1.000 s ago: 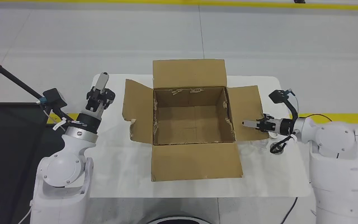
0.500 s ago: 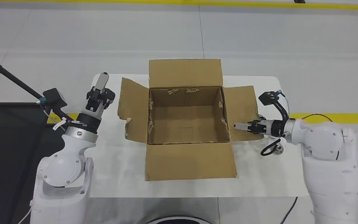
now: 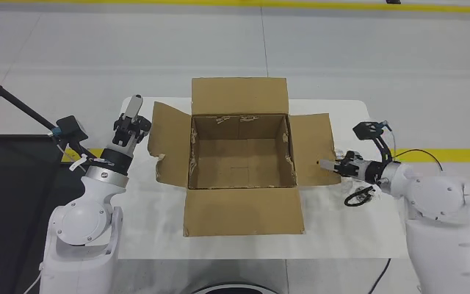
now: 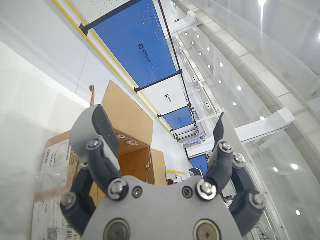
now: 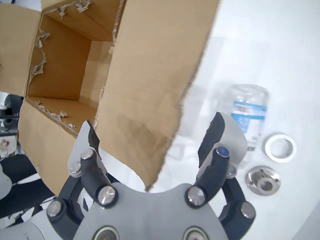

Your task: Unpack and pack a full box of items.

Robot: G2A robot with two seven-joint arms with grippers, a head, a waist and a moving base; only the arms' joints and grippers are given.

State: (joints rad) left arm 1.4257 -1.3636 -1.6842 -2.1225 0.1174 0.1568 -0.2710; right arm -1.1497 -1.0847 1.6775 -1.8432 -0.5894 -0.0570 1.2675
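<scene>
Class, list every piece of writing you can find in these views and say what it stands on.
Blue wall panel: a brand logo word, not quoted here.
Shipping labels on the box: print too small to read.
Label on the water bottle: blurred, unreadable.

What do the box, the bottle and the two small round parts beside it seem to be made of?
The box: brown matte cardboard, with torn fibrous edges. The bottle: probably thin clear plastic, see-through. The white ring: smooth, perhaps plastic. The flanged part: silvery metal, by its shine.
</scene>
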